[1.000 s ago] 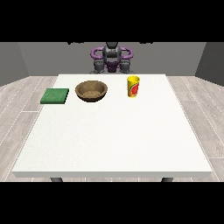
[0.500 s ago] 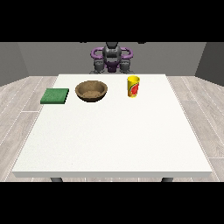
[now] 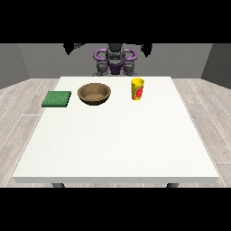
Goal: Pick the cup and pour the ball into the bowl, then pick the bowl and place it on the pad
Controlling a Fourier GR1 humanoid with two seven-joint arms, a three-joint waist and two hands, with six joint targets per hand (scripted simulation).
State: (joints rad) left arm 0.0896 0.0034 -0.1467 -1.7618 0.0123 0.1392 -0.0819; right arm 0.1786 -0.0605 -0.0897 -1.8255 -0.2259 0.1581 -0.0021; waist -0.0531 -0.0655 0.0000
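Cup (image 3: 137,89): upright, far right of bowl (image 3: 94,94); likely light, stiff; take round its side
Hands: at far edge; cannot tell

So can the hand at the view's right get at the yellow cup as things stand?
Probably yes. The hand at the view's right is raised by the robot, the yellow cup stands upright on that side, apart from the bowl, with bare table around it.

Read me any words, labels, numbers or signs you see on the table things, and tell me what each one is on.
None can be read.
Yellow cup: a red patch on its side, too blurred to tell whether it holds text.
Brown bowl: no markings.
Green pad: no markings.
White table: no markings.
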